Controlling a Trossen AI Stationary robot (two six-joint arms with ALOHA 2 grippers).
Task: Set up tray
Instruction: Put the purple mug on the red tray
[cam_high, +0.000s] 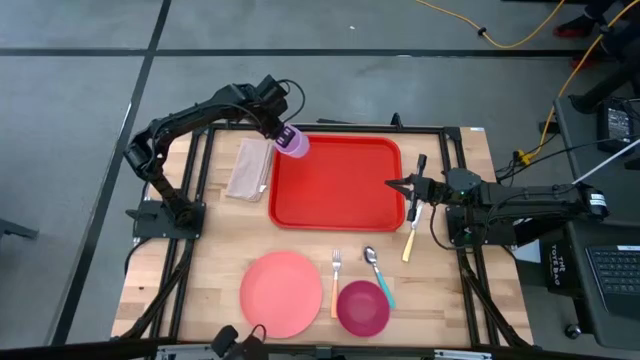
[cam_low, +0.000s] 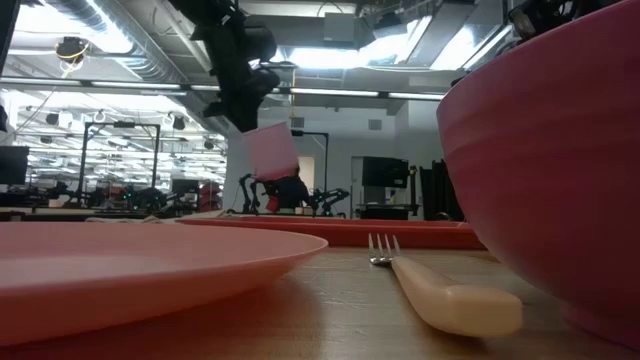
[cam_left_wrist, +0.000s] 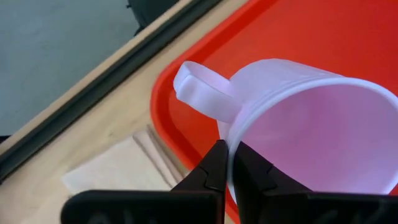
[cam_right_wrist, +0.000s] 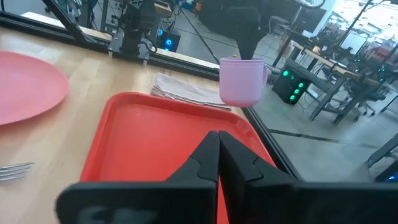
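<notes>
One glossy red tray (cam_high: 336, 182), flat with rounded corners, is lying on the wooden bench (cam_high: 205, 280), long axis running left-right. Left gripper (cam_high: 283, 134) is clamping a lilac cup's (cam_high: 294, 143) rim above its far-left corner; right gripper (cam_high: 394, 184), fingers together, is hovering at its right edge.

Red tray (cam_high: 335, 185), lilac cup (cam_high: 294, 142), pink plate (cam_high: 280, 293), magenta bowl (cam_high: 362, 307)

My left gripper (cam_left_wrist: 229, 163) pinches a thin, translucent lilac plastic cup (cam_left_wrist: 305, 124), smooth with a soft sheen; below, the red tray (cam_high: 335, 182) looks smooth moulded plastic, slightly glossy; the table (cam_high: 220, 250) shows pale matt wood grain, the folded napkin (cam_high: 248, 168) looks soft cloth, my fingers matt black
</notes>
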